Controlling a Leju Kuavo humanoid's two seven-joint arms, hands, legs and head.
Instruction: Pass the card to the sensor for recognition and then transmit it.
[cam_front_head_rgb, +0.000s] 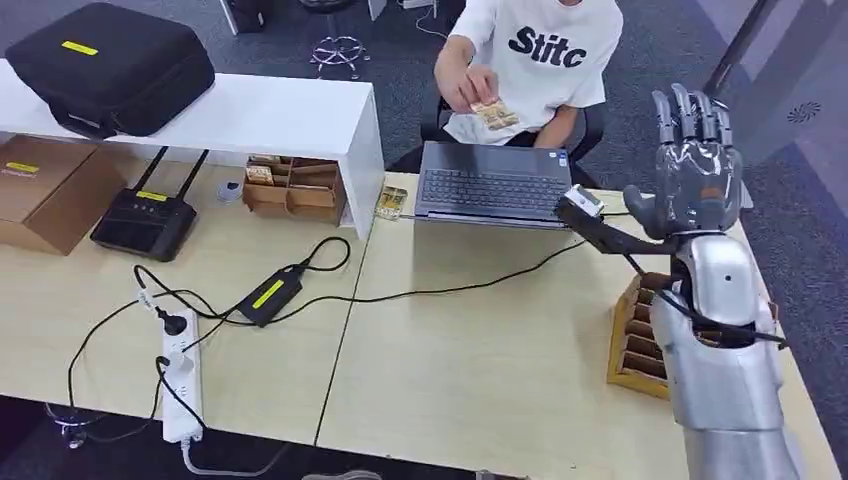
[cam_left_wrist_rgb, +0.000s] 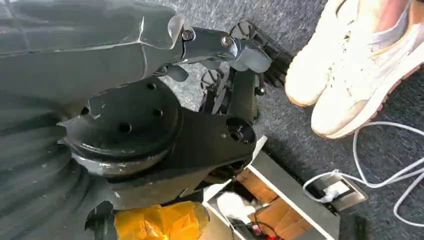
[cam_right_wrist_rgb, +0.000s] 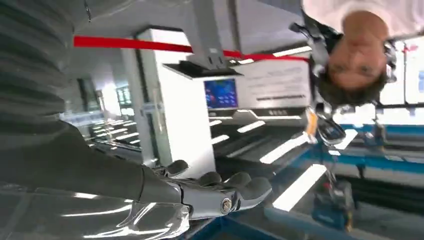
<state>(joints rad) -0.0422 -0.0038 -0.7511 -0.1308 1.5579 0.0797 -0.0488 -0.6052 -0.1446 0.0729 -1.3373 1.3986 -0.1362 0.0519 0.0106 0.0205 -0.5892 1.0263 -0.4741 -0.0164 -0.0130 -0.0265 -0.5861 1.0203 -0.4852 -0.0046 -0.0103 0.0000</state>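
Note:
My right hand (cam_front_head_rgb: 693, 165) is raised upright over the table's right side, fingers straight and apart, with nothing in it. In the right wrist view the same hand (cam_right_wrist_rgb: 210, 192) is stretched flat and bare. Just left of it a small sensor head (cam_front_head_rgb: 581, 203) sits on a black arm. A person in a white T-shirt, seated behind the laptop (cam_front_head_rgb: 492, 183), holds a few yellowish cards (cam_front_head_rgb: 493, 113) in one hand. Another card (cam_front_head_rgb: 392, 202) lies on the table left of the laptop. My left hand (cam_left_wrist_rgb: 220, 47) hangs beside the body above the floor, thumb out, holding nothing.
A wooden slotted card rack (cam_front_head_rgb: 640, 335) stands under my right forearm. A wooden tray (cam_front_head_rgb: 292, 187) with cards sits beneath the white shelf (cam_front_head_rgb: 280, 115). A router (cam_front_head_rgb: 145, 222), power adapter (cam_front_head_rgb: 270, 293), power strip (cam_front_head_rgb: 180, 375) and cables cover the left half of the table.

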